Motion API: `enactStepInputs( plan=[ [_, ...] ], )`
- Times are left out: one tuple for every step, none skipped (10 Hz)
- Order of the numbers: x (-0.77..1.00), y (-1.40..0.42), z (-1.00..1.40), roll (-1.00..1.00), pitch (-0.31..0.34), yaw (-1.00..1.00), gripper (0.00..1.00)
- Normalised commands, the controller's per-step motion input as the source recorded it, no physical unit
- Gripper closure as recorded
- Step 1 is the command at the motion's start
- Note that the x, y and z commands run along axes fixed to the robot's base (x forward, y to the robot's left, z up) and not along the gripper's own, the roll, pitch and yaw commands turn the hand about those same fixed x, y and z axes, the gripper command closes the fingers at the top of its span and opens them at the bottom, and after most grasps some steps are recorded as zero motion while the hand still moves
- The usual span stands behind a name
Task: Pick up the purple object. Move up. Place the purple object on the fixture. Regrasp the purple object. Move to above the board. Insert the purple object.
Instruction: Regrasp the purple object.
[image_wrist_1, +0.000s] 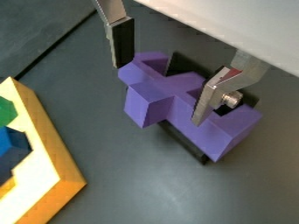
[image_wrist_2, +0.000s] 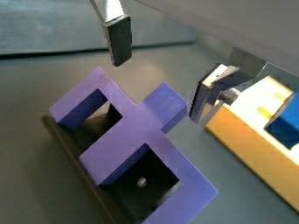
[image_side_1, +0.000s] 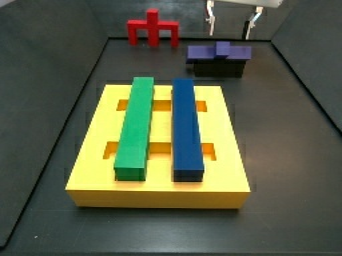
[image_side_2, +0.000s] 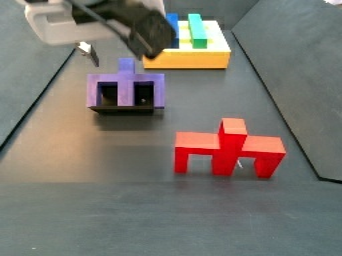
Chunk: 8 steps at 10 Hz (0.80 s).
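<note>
The purple object (image_side_1: 219, 52) sits on the fixture (image_side_1: 217, 69), beyond the board's (image_side_1: 94, 160) far right corner. The gripper (image_wrist_1: 162, 73) hangs just above it, spread wide and holding nothing, one finger (image_wrist_1: 121, 41) to each side of the central stub. It looks like stiff, light plastic, smooth enough to slip. I'd pinch that stub squarely across its flat sides.

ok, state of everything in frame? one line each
gripper: open, above the purple object, fingers either side of its central stub, holding nothing
purple object: resting on the fixture, not gripped
fixture: on the floor, carrying the purple object
board: flat on the floor, two bars in its slots
green bar: seated in the board
blue bar: seated in the board
red pronged piece: on the floor, free
</note>
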Motion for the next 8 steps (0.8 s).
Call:
enactStepInputs(
  plan=[
    [0.00,-0.09,0.05,1.00,0.234,0.17,0.00],
    [0.00,-0.05,0.08,1.00,0.226,0.15,0.00],
    [0.00,-0.04,0.08,1.00,0.231,0.16,0.00],
    [0.00,-0.01,0.07,1.00,0.229,0.16,0.00],
    [0.00,0.00,0.07,1.00,0.220,0.16,0.00],
    [0.00,0.00,0.12,1.00,0.211,0.15,0.00],
    [0.00,0.01,0.12,0.95,0.163,0.14,0.00],
    [-0.02,0.01,0.08,0.84,0.103,0.15,0.00]
  ],
)
